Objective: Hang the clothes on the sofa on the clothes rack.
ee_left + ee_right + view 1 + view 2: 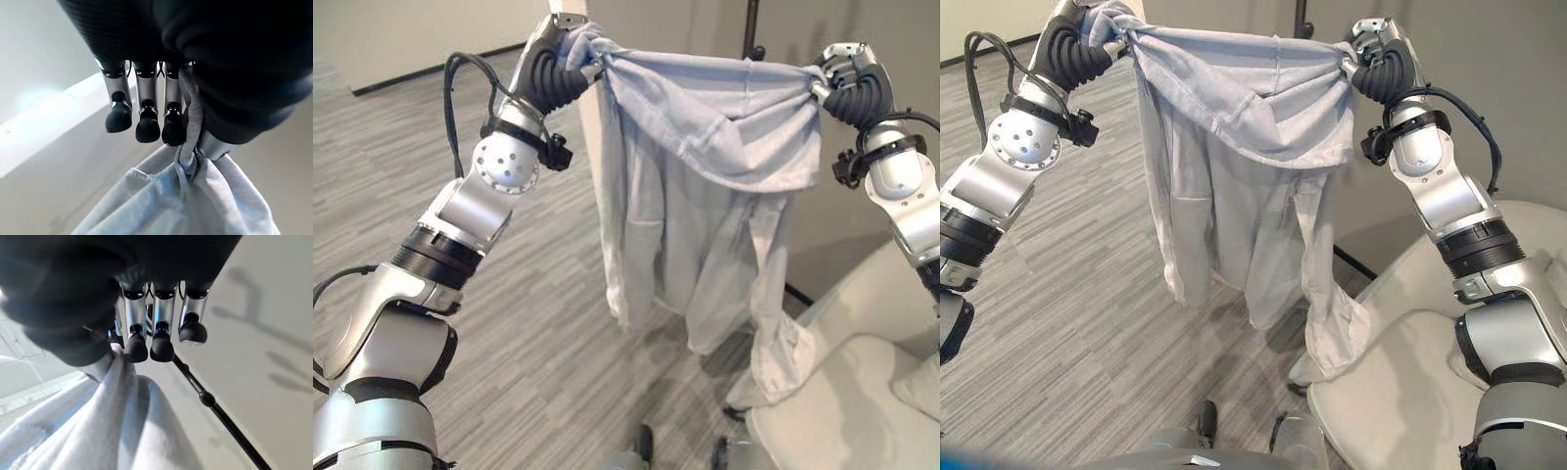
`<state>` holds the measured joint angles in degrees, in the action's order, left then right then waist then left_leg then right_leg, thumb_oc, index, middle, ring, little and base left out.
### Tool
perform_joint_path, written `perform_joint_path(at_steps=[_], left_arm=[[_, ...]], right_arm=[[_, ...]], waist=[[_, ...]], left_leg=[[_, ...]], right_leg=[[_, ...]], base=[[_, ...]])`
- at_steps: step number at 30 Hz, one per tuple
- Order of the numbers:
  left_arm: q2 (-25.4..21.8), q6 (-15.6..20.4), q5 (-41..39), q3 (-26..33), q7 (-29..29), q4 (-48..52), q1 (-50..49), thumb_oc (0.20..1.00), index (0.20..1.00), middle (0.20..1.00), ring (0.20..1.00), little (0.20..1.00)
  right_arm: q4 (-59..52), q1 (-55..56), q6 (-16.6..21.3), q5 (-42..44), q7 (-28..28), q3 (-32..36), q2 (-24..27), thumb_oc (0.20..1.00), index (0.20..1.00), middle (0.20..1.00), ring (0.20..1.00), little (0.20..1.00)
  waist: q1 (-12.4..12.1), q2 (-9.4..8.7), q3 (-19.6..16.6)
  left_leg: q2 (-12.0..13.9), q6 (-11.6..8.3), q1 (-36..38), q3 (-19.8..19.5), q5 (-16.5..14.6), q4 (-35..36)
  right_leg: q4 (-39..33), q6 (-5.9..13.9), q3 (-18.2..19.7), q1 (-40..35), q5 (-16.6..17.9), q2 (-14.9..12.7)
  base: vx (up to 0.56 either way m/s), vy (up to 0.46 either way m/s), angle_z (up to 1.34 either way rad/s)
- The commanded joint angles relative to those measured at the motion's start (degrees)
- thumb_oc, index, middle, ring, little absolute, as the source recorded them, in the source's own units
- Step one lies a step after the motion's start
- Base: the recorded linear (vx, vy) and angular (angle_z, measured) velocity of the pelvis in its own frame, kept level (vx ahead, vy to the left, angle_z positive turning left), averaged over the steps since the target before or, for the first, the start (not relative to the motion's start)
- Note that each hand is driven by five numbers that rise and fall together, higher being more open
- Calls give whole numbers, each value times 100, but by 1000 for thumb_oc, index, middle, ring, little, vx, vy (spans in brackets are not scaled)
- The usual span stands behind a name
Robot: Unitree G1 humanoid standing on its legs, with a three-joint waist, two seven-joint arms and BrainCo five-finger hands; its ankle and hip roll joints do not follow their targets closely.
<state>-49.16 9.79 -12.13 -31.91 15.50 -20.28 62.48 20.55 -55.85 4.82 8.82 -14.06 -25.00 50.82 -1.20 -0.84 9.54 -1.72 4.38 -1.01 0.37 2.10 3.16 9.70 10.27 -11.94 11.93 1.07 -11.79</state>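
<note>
A light grey hooded top (705,186) hangs spread between my two raised hands, its hood drooping in front and its sleeves dangling toward the floor. My left hand (558,44) is shut on one shoulder of the top; the bunched cloth (195,196) runs between its thumb and fingers (142,122). My right hand (842,70) is shut on the other shoulder, with cloth (98,431) pinched under its fingers (156,345). The black pole of the clothes rack (751,29) rises just behind the top, and it appears past the right hand as the rack pole (215,406).
The cream sofa (862,392) fills the lower right, and one hanging sleeve brushes its edge. A black skirting board runs along the foot of the wall behind the garment. A white wall corner (588,127) stands behind the top. Grey plank floor (538,323) spreads to the left.
</note>
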Motion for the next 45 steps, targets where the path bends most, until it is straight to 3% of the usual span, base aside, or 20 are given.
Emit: perform_joint_path(at_steps=[1,2,5,7,13,23,29,32,34,35,36,37,39,42,45], left_arm=[[-172,91,209,303,316,-280,402,200,200,200,200,200],[-156,135,216,252,299,-251,425,200,200,200,200,200],[-80,128,225,303,278,-162,312,200,200,200,200,200],[-54,123,205,286,273,-161,285,200,200,200,200,200],[56,96,104,351,201,-95,157,200,200,200,200,200],[77,59,66,432,99,-81,25,200,200,200,200,200],[-5,33,7,522,61,-55,14,200,200,200,200,200],[10,50,-73,578,75,-47,38,200,200,200,200,200],[29,52,-55,615,98,-26,74,200,200,200,200,200],[65,29,-13,611,108,6,78,200,200,200,200,200],[71,27,-11,611,109,5,79,200,200,200,200,200],[119,42,9,586,125,-11,91,200,200,200,200,200],[148,79,-26,572,141,-58,83,200,200,200,200,200],[189,70,14,532,138,-30,49,200,200,200,200,200],[178,56,5,474,96,16,14,200,200,200,200,200]], right_arm=[[242,-259,22,-93,-489,540,476,200,200,200,200,200],[238,-217,37,-82,-463,546,531,200,200,200,200,200],[159,-140,43,-54,-414,641,521,200,200,200,200,200],[116,-105,56,-46,-393,642,527,200,200,200,200,200],[-70,131,112,30,-274,694,536,200,200,200,200,200],[-67,216,140,102,-200,708,419,200,200,200,200,200],[-64,205,157,172,-194,717,409,200,200,200,200,200],[-2,179,180,222,-263,771,424,200,200,200,200,200],[-11,159,163,209,-265,763,482,200,200,200,200,200],[-30,167,136,141,-250,759,557,200,200,200,200,200],[-30,169,135,139,-249,759,561,200,200,200,200,200],[12,171,144,71,-282,769,591,200,200,200,200,200],[45,243,119,-8,-301,804,628,200,200,200,200,200],[35,309,110,-12,-299,860,511,200,200,200,200,200],[44,339,62,-30,-299,848,396,200,200,200,200,200]], waist=[[43,72,-108],[62,23,-141],[91,-167,-307],[104,-187,-380],[149,-168,-691],[120,-71,-795],[51,-148,-608],[13,-274,-398],[-29,-345,-350],[-101,-319,-340],[-103,-321,-349],[-193,-256,-327],[-217,-196,-384],[-207,-110,-472],[-203,-121,-605]], left_leg=[[192,-691,699,75,-730,184],[165,-709,743,15,-830,184],[269,-795,929,-68,-960,184],[338,-834,962,-85,-967,184],[836,-1105,1039,-183,-925,72],[1105,-1284,1136,-218,-674,-122],[979,-1355,611,-405,-338,-1377],[960,-1305,10,-227,-244,-2056],[899,-1226,-212,-159,-613,-1663],[831,-1185,-390,-218,-486,-940],[829,-1187,-357,-215,-448,-862],[741,-1218,-650,-279,-100,-256],[713,-1242,-644,-172,0,178],[702,-1231,-497,-197,120,184],[615,-1202,-344,-105,50,184]], right_leg=[[-1104,375,280,222,617,14],[-1409,406,366,101,666,55],[-1410,398,339,-142,922,92],[-1412,370,282,-227,908,126],[-1470,128,-25,-679,504,464],[-1470,-85,-98,-1041,103,719],[-1470,-246,-74,-1226,-24,763],[-1470,-267,-162,-1311,-68,647],[-1470,-214,-174,-1339,-66,569],[-1470,-159,-131,-1374,-88,574],[-1470,-159,-132,-1371,-94,571],[-1470,-151,-126,-1458,-162,613],[-1470,-137,-128,-1538,-267,634],[-1470,-111,-118,-1549,-216,635],[-1470,-78,-61,-1534,-175,529]], base=[[251,-145,-5],[228,-153,-23],[294,-249,9],[222,-198,45],[217,-245,25],[96,-94,-19],[10,-68,6],[-46,-16,32],[49,54,32],[82,78,35],[109,140,42],[60,66,19],[121,144,17],[92,122,-14],[137,147,-9]])
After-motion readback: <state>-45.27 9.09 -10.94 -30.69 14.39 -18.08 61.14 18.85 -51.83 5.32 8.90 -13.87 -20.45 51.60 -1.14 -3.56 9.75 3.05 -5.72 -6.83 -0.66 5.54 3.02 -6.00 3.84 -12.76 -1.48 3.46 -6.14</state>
